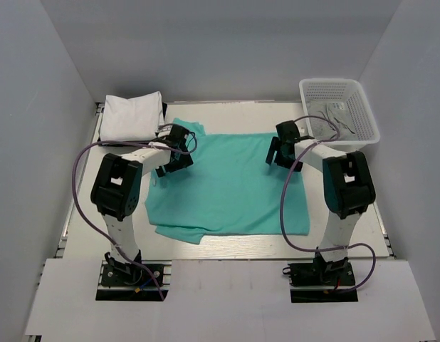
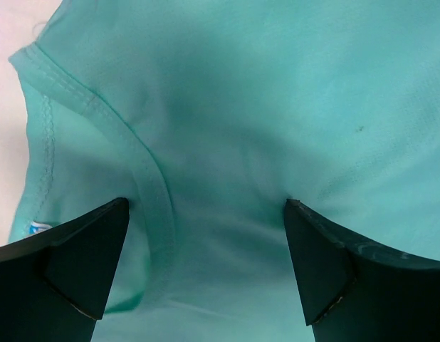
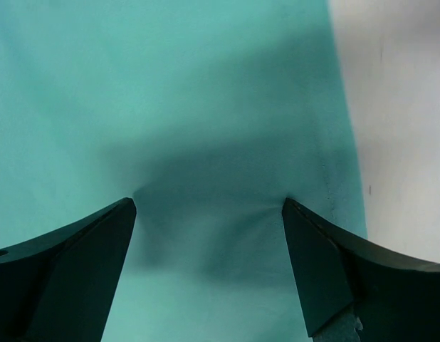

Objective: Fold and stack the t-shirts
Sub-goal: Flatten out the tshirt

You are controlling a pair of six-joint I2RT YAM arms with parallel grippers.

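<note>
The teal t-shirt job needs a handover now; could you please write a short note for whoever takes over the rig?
Left hand: open, tips on the teal t-shirt beside its collar.
Right hand: open, tips on the same shirt near its edge.
Teal shirt lies spread mid-table; folded white t-shirts sit at the far left corner.
Done: white ones folded. Left: fold the teal one, stack it.

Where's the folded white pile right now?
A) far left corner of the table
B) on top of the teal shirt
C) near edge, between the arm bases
A: the folded white pile sits in the far left corner, beside the spread teal shirt, not on it.
</note>
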